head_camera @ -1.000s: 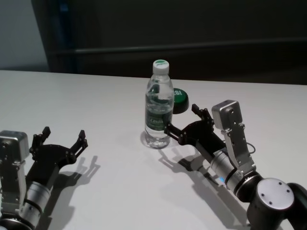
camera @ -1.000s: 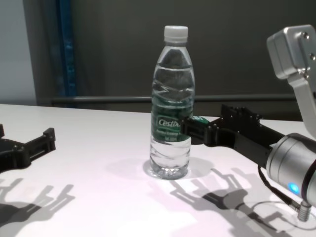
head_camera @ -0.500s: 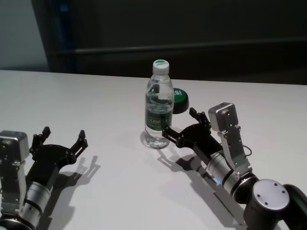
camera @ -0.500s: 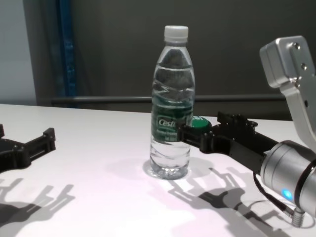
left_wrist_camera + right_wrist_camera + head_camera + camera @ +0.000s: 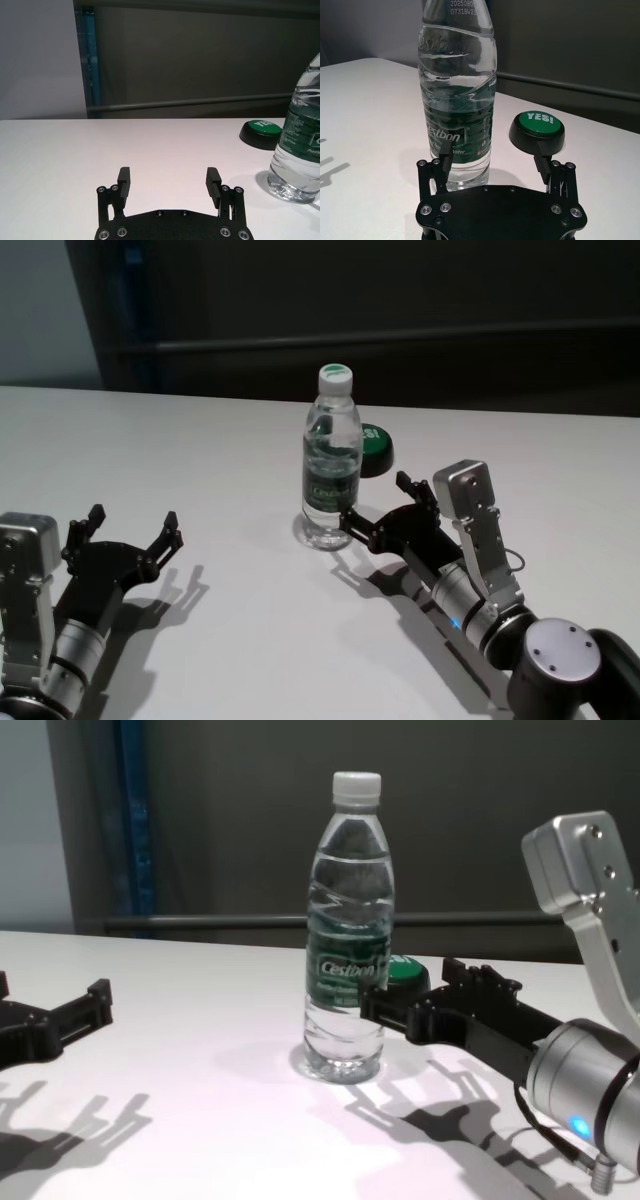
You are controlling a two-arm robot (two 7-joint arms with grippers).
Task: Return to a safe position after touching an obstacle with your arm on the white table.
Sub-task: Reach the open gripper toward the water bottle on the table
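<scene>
1. The right pincer (image 5: 383, 512) is sitting with its fingers spread apart, holding nothing, low over the white counter (image 5: 200, 450). One fingertip is lying right against the lower side of the water bottle (image 5: 331, 460), as far as I can judge from the right wrist view; the other is pointing toward the black puck with the green "YES!" top (image 5: 372, 448).
2. From where I am standing, the main risk looks like a tip-over: if the arm is swinging sideways toward the bottle instead of drawing straight back, that near finger could be pushing a tall, narrow thing off its base.
3. A second risk is the far finger clipping the puck, which is resting just behind and beside the bottle.
4. The left pincer (image 5: 122, 537) is lying parked near the counter's front on the left, fingers also apart, well clear of the bottle.
5. The bottle itself is standing upright near the middle of the counter. It is clear ribbed plastic, seemingly filled, with a white cap (image 5: 356, 785) and a green "Cestbon" label (image 5: 345, 964) around its waist.
</scene>
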